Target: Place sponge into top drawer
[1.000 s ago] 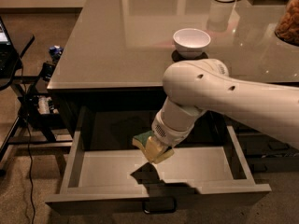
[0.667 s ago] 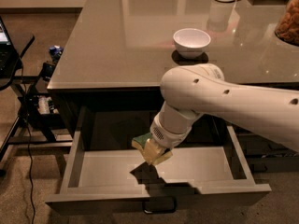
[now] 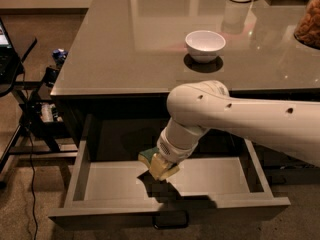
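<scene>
- Shifting a little to the left and lower than a second ago, the claw [image 3: 162, 168] is hanging over the open drawer [image 3: 210, 181], just left of its middle, and is clamping the sponge [image 3: 151, 157] at its tip.
- The sponge is riding green side up with pale foam beneath. It is casting a dark shadow on the drawer floor, so it is probably hovering clear of the floor rather than resting on it.
- That small drop is suggesting the lowering is nearly over. What is remaining, by my judgement, is setting the sponge down and letting go.
- The white arm [image 3: 240, 119] is reaching in from the right, crossing above the drawer's right half.
- The drawer is standing pulled out toward the near side, its loop handle [image 3: 170, 220] showing on the front, and nothing else is lying on its grey floor that I can see.
- Up on the table [image 3: 125, 44], a white bowl [image 3: 205, 45] is sitting well apart from the claw, and its inside is looking bare.
</scene>
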`<state>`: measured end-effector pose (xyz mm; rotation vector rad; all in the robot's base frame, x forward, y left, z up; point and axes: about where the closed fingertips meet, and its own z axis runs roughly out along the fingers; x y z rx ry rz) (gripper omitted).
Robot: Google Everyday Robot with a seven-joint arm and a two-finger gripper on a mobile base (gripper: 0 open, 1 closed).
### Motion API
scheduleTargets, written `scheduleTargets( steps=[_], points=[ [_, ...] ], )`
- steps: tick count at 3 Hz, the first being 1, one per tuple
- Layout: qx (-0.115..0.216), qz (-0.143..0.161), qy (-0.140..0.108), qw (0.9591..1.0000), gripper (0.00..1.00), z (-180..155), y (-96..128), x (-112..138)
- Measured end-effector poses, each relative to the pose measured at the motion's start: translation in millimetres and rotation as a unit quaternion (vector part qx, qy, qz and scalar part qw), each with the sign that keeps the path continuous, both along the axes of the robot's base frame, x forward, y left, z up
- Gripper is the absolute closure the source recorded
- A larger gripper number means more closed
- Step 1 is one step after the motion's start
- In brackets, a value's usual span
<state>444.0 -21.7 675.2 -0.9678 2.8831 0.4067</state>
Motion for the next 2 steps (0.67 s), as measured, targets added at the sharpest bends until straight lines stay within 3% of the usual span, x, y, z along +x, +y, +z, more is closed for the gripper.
scheduleTargets(
  steps=[2],
  points=[
    [0.014,0.005,0.005,0.9999,1.00,-29,10,6]
  ],
)
